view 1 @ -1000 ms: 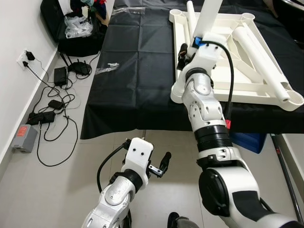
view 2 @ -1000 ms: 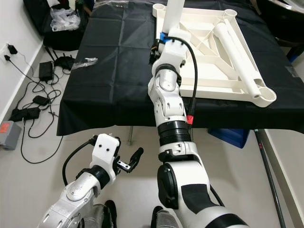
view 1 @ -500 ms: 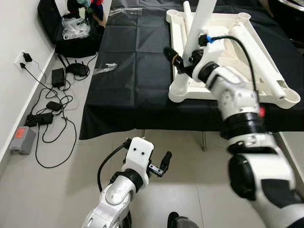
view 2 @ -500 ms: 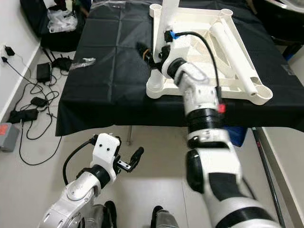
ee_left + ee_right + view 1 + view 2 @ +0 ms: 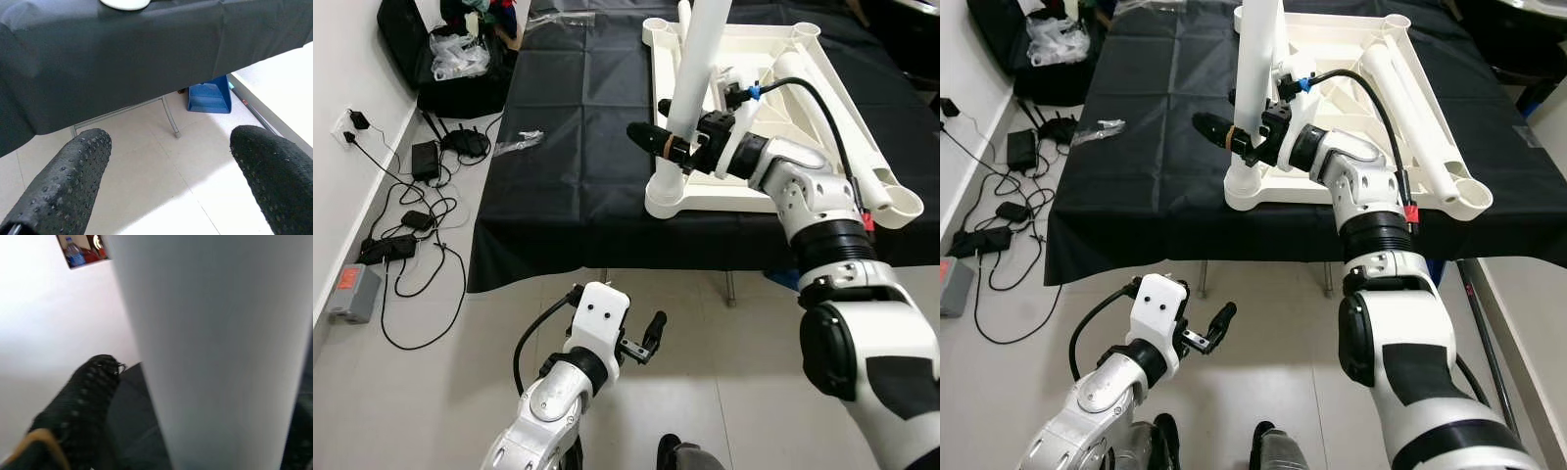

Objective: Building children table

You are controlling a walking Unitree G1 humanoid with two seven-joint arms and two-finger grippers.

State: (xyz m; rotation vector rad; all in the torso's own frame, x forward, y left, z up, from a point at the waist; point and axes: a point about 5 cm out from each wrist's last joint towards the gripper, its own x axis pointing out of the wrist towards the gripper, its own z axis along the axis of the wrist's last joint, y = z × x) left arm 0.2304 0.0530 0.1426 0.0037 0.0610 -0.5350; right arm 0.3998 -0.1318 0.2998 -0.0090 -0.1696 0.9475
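My left gripper [image 5: 641, 345] low over floor tiles [image 5: 431, 392], fingers spread wide, holding nothing. Beyond, table [image 5: 568, 147] under black cloth. On it, upturned white table frame [image 5: 773, 186]. My right gripper [image 5: 677, 149] open around upright white leg [image 5: 695, 78] seated in near corner socket [image 5: 668, 201]. Loose white leg [image 5: 827, 108] lying across frame.

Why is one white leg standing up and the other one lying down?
The standing leg is upright in the near corner socket of the tabletop, with the right claw around it. The lying leg rests flat across the upturned tabletop, touched by no claw and fitted in no socket. Both are plain white tubes. The left claw hangs open near the floor.
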